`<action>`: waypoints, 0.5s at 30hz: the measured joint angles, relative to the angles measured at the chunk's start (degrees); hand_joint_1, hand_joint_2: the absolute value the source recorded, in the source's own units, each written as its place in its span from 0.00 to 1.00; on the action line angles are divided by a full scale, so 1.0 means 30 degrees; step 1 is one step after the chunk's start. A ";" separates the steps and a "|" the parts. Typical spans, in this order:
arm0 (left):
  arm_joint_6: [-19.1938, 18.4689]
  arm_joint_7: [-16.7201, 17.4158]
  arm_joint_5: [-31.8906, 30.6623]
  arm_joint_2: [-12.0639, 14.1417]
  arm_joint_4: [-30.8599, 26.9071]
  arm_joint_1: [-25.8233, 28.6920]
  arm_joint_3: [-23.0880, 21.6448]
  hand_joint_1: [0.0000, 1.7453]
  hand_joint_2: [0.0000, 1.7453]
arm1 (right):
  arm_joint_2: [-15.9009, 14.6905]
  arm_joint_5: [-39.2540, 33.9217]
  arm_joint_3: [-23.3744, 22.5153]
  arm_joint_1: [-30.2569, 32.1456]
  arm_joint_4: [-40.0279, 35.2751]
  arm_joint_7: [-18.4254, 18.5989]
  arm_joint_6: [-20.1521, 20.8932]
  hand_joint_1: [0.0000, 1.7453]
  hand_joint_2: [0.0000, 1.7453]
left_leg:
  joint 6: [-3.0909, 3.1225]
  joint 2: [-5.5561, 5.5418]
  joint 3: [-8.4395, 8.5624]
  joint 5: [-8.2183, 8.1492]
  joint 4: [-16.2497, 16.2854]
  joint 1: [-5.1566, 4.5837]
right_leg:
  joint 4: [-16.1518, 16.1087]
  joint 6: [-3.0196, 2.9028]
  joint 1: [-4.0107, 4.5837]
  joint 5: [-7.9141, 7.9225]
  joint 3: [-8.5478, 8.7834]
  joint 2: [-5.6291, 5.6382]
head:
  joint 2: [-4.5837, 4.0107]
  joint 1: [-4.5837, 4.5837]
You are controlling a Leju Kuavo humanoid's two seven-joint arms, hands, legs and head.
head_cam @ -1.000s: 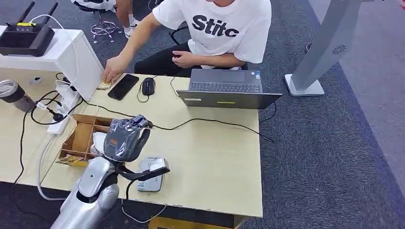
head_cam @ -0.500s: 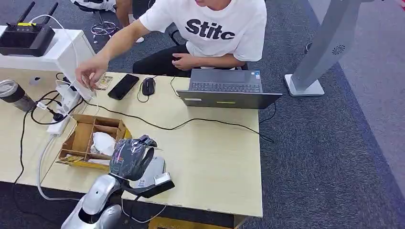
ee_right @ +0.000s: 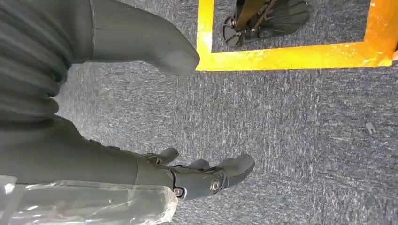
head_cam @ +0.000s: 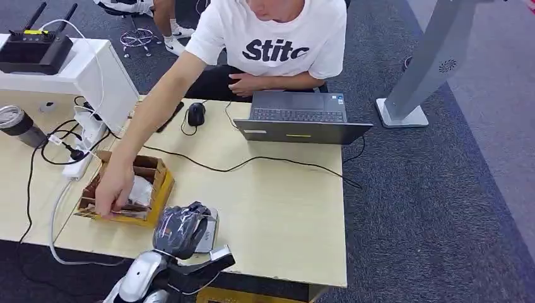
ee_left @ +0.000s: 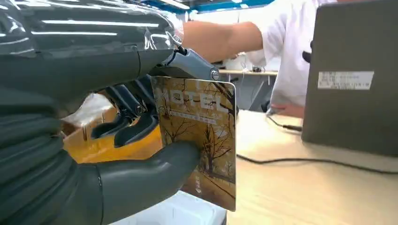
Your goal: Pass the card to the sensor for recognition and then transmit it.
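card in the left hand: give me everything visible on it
The card is a thin, glossy rectangle with rounded corners, printed in gold-brown with bare trees and the word HOTEL near one end. It stands roughly on edge, pinched by the left robot hand: thumb on the printed face, dark fingers behind. It is above the wooden desk, beside a white device.

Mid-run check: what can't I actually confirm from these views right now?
- Sensor: head view, mostly hidden under the left hand, so the card-to-sensor gap is unreadable.
- Card: left wrist view, small print too fine to read; thumb covers one edge.
- Box contents: head view, covered by the person's hand.
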 joint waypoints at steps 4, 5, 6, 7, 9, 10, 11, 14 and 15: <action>-0.0086 0.0007 -0.0015 -0.0147 0.0189 0.0211 0.0000 1.00 1.00 | 0.0007 -0.0029 0.0000 0.0000 0.0000 -0.0007 -0.0029 0.00 1.00 | 0.0000 -0.0001 -0.0002 -0.0001 0.0000 0.0000 | 0.0000 0.0000 0.0000 0.0000 -0.0002 0.0000 | 0.0000 0.0000; -0.0219 0.0029 0.0000 -0.0147 0.0189 0.0255 0.0000 1.00 1.00 | 0.0007 -0.0044 0.0007 0.0003 0.0000 0.0000 -0.0051 0.00 1.00 | 0.0001 -0.0001 -0.0001 -0.0001 -0.0001 0.0000 | 0.0000 0.0000 0.0000 -0.0001 -0.0002 -0.0001 | 0.0000 0.0000; -0.0351 0.0073 0.0015 -0.0147 0.0196 0.0305 0.0000 1.00 1.00 | 0.0007 -0.0066 0.0007 0.0003 0.0000 0.0015 -0.0066 0.00 1.00 | 0.0001 -0.0001 -0.0002 -0.0001 -0.0002 0.0001 | 0.0000 0.0000 0.0001 -0.0001 -0.0002 -0.0001 | 0.0000 0.0000; -0.0568 0.0152 0.0015 -0.0139 0.0204 0.0361 0.0000 1.00 1.00 | 0.0007 -0.0087 0.0015 0.0003 0.0000 0.0037 -0.0087 0.00 1.00 | 0.0001 -0.0001 -0.0001 -0.0001 -0.0002 0.0001 | 0.0000 0.0000 0.0001 -0.0001 -0.0002 0.0000 | 0.0000 0.0000; -0.0808 0.0276 0.0022 -0.0125 0.0240 0.0507 0.0000 1.00 1.00 | 0.0007 -0.0146 0.0015 0.0009 0.0000 0.0146 -0.0087 0.00 1.00 | 0.0001 0.0000 -0.0002 -0.0002 -0.0002 0.0001 | 0.0000 0.0000 0.0001 -0.0001 -0.0002 0.0000 | 0.0000 0.0000; -0.0939 0.0435 0.0000 -0.0096 0.0262 0.0576 0.0000 1.00 1.00 | 0.0007 -0.0160 0.0015 0.0015 0.0000 0.0167 -0.0087 0.00 1.00 | 0.0001 -0.0001 -0.0002 -0.0002 -0.0002 0.0001 | 0.0000 0.0002 0.0001 -0.0003 -0.0002 -0.0001 | 0.0000 0.0000; -0.1150 0.0713 -0.0109 -0.0037 0.0291 0.0652 0.0000 1.00 1.00 | 0.0007 -0.0204 0.0015 0.0013 0.0000 0.0182 -0.0087 0.00 1.00 | 0.0002 0.0000 -0.0003 -0.0002 -0.0003 0.0001 | 0.0000 0.0002 0.0001 -0.0003 -0.0002 -0.0001 | 0.0000 0.0000; -0.1640 0.1444 -0.0341 0.0275 0.0313 0.0786 0.0000 1.00 1.00 | 0.0007 -0.0276 0.0015 0.0026 0.0007 0.0190 -0.0087 0.00 1.00 | 0.0002 -0.0007 -0.0003 -0.0002 -0.0006 0.0001 | 0.0001 0.0005 0.0001 -0.0006 0.0003 -0.0009 | 0.0000 0.0000; -0.1770 0.1667 -0.0444 0.0435 0.0313 0.0823 0.0000 1.00 1.00 | 0.0007 -0.0334 0.0015 0.0021 0.0015 0.0197 -0.0094 0.00 1.00 | 0.0002 -0.0006 0.0000 -0.0003 -0.0008 0.0001 | 0.0001 0.0006 0.0002 -0.0007 0.0007 -0.0009 | 0.0000 0.0001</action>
